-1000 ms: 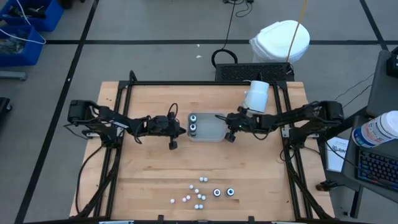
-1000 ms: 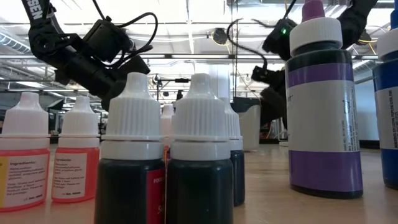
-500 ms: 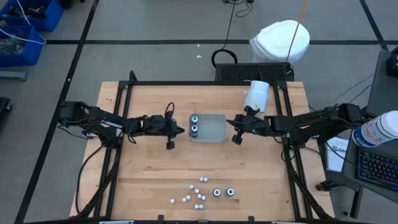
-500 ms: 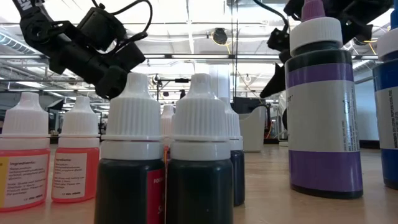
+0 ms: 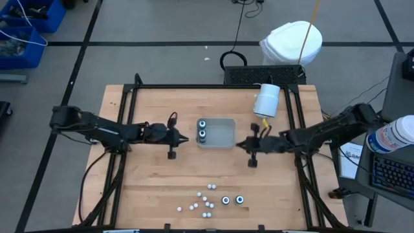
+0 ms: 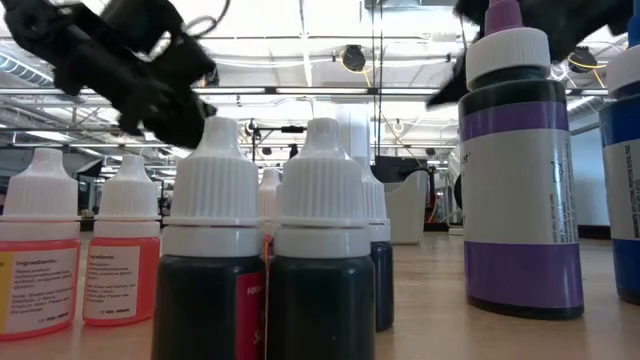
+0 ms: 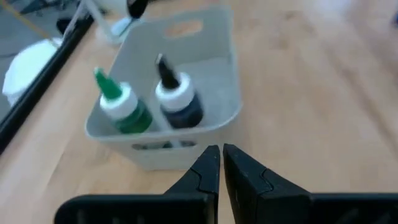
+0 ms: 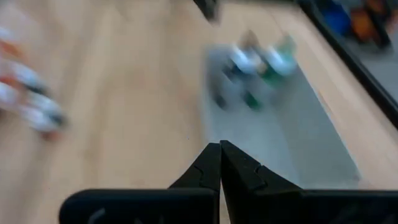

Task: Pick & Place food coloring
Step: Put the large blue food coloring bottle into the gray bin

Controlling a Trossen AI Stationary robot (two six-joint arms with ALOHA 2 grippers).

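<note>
While the left gripper (image 5: 184, 138) hovers just left of the grey tray (image 5: 226, 133), its fingers (image 7: 205, 171) pressed together with nothing between them, two food coloring bottles (image 5: 202, 129) stand side by side inside the tray's left end, one green-topped (image 7: 121, 109) and one dark (image 7: 179, 102) in the left wrist view. Right of the tray, the right gripper (image 5: 240, 145) hangs over bare table (image 5: 149, 181), fingers (image 8: 214, 163) likewise closed and empty, with a white cylinder (image 5: 266, 99) beyond it. Near the table's front edge, well apart from both grippers, lies the remaining food coloring: two dark bottles (image 5: 233, 200) and a scatter of small white-capped ones (image 5: 204, 200).
</note>
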